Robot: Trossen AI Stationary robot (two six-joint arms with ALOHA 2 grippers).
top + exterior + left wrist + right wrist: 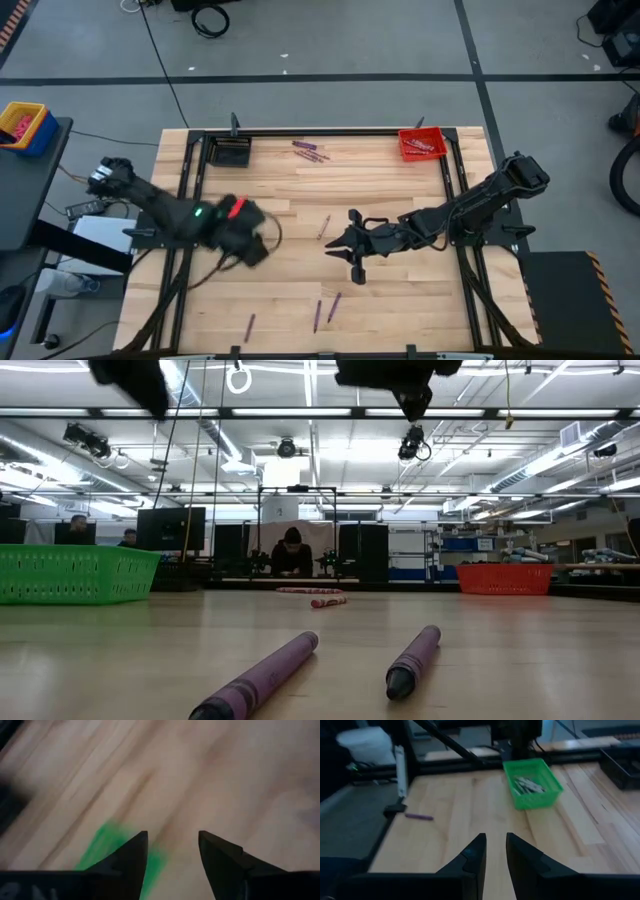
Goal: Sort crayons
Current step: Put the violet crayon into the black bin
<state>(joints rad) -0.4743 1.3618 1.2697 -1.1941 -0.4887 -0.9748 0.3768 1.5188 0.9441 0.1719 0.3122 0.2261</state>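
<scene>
Purple crayons lie on the wooden table: a few at the far middle (310,150), one at the centre (323,226), three near the front edge (326,311). Two of them show close up in the low view (260,680) (412,660). A green bin (532,782) holds pale crayons (530,785). My left gripper (172,840) hovers open above the table with a green blur under it. In the high view the left arm (230,225) covers the green bin. My right gripper (495,845) (345,250) hangs over the table's middle, its fingers a narrow gap apart with nothing between them.
A red bin (422,143) with pinkish crayons stands at the far right corner, a black bin (230,152) at the far left. A black frame (455,190) runs along the table's edges. One purple crayon (419,816) lies near the left frame post. People sit in the room beyond.
</scene>
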